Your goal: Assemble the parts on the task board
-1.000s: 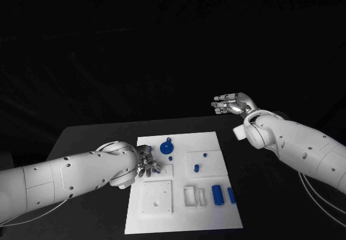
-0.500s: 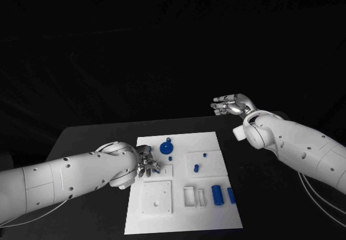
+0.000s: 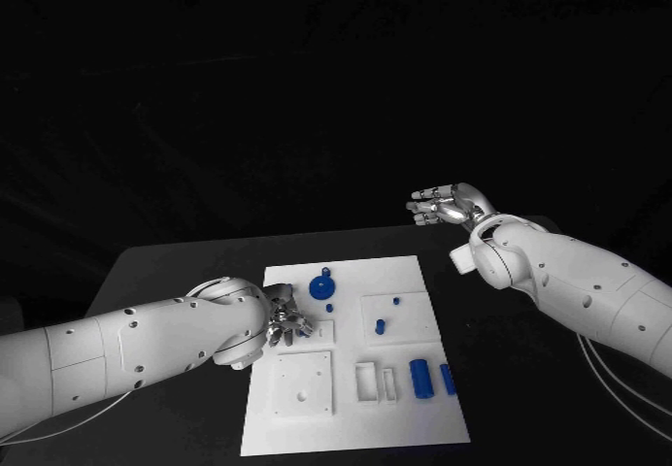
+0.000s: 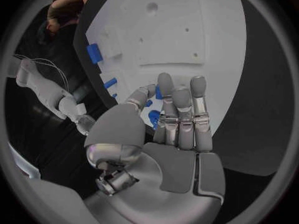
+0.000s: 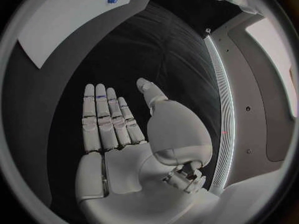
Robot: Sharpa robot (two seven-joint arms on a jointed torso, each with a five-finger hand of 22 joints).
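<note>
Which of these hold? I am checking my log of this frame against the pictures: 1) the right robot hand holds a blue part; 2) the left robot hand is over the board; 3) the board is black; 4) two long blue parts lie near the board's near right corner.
1) The right robot hand holds a blue part: false, it is open and empty, raised beyond the table.
2) The left robot hand is over the board: true.
3) The board is black: false, it is white; the table is black.
4) Two long blue parts lie near the board's near right corner: true.
</note>
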